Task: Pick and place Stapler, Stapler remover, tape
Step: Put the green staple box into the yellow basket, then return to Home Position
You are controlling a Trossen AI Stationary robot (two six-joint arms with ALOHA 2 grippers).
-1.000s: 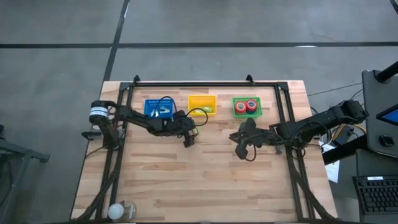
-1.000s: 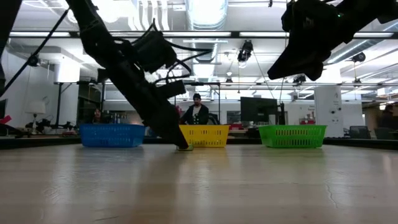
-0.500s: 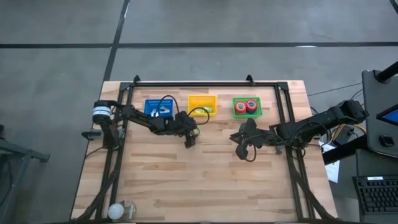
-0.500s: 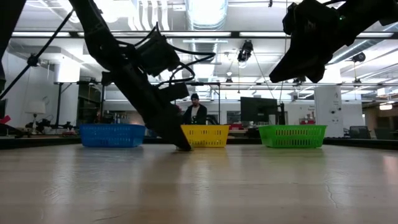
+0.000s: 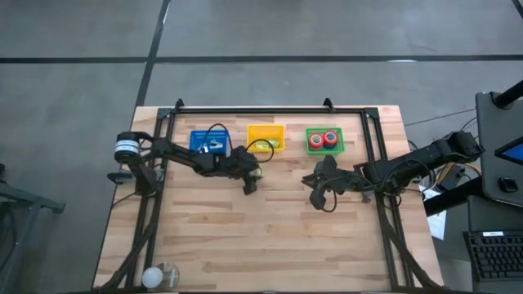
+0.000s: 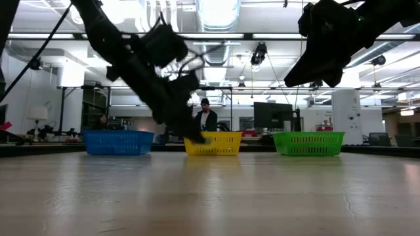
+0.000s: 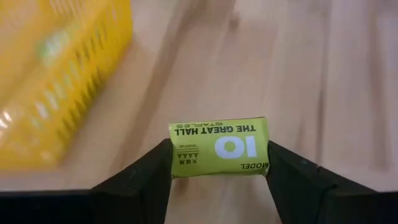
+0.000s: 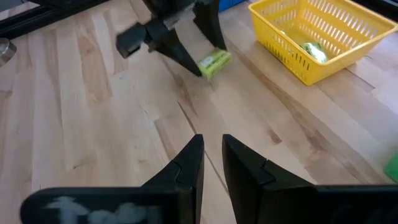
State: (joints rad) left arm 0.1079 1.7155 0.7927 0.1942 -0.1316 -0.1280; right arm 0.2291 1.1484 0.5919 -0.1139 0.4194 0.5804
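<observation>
We start at the left end effector [image 7: 217,180], whose two fingers are clamped on the short ends of a small green staple box [image 7: 219,148], so the box's long axis runs straight across the gap between them. In the right wrist view the box [image 8: 214,63] hangs just clear of the tabletop [image 8: 93,124]. From this grip the yellow basket [image 5: 265,135] lies just beyond and to one side, near but not under the box; we judge the coming move turns on carrying the box over that near rim. The left arm is plainly the nearer one. The right end effector [image 8: 211,163] waits mid-table with its fingers nearly together, empty. Farther back, the red tape rolls [image 5: 324,140] sit in the green basket [image 5: 324,140], and a blue basket [image 5: 207,141] stands to the left.
</observation>
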